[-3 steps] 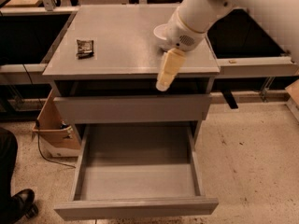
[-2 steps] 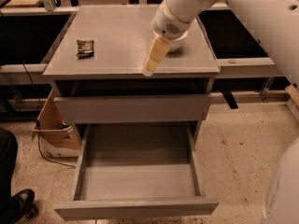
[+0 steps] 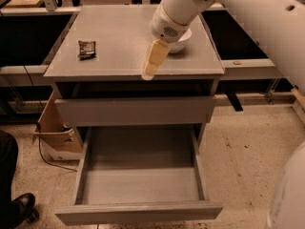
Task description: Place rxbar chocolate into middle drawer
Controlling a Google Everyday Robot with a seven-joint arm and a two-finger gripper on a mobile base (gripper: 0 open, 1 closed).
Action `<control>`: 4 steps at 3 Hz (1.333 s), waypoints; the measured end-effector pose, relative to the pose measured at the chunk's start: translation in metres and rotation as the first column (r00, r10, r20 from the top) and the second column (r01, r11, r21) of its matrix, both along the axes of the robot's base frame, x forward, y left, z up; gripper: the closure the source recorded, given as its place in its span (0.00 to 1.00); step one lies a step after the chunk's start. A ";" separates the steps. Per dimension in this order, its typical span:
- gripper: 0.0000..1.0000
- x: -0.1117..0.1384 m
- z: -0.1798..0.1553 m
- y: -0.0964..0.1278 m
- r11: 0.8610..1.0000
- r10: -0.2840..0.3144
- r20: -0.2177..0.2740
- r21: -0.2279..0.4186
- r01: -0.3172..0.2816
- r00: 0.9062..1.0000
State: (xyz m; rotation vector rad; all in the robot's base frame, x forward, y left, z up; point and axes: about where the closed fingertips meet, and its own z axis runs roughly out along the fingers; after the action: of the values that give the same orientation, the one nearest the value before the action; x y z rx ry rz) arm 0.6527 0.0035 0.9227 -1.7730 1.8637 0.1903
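Note:
The rxbar chocolate (image 3: 86, 48) is a small dark wrapped bar lying on the left side of the grey cabinet top (image 3: 119, 32). The middle drawer (image 3: 138, 185) is pulled open below, its flat grey inside bare. The upper drawer front (image 3: 136, 109) is shut. My gripper (image 3: 151, 67) hangs from the white arm over the front middle of the cabinet top, well to the right of the bar, with nothing visibly held. A white bowl (image 3: 181, 41) sits behind it, partly hidden by the wrist.
A cardboard box (image 3: 55, 132) stands on the floor left of the cabinet, with a cable beside it. A person's dark shoe (image 3: 19, 209) is at the bottom left. Dark benches run behind the cabinet on both sides.
The arm and gripper have moved left across the front of the cabinet top, toward the bar. The bar and the drawer have not moved.

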 end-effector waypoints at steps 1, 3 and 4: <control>0.00 0.034 -0.009 0.021 1.000 0.015 0.066 -0.002 -0.014 0.998; 0.00 0.136 -0.035 0.091 0.988 0.001 0.137 0.156 -0.022 0.991; 0.00 0.175 -0.047 0.118 0.958 -0.040 0.117 0.287 0.005 0.992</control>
State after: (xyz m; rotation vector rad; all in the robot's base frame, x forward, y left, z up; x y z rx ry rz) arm 0.8276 0.1211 0.8753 -1.5302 1.6748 0.3198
